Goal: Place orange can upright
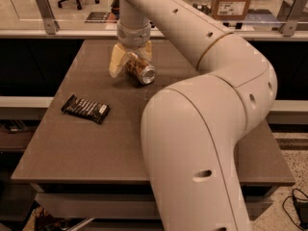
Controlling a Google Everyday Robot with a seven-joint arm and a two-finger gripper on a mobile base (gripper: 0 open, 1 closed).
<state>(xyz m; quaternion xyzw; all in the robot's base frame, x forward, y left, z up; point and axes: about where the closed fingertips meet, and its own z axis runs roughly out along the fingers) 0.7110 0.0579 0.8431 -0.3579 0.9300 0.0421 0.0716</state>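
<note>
The orange can (140, 70) is at the back middle of the brown table (72, 143). It is tilted, with its shiny silver end pointing toward the front right. My gripper (131, 64) comes down from above and is closing around the can. One cream finger (117, 60) shows on the can's left; the other sits behind it on the right. The can touches the table.
A dark flat candy bar wrapper (85, 109) lies on the table's left side. My large white arm (202, 143) covers the table's right half. A cardboard box (232, 1) and a rail stand behind the table. The table's front edge is near.
</note>
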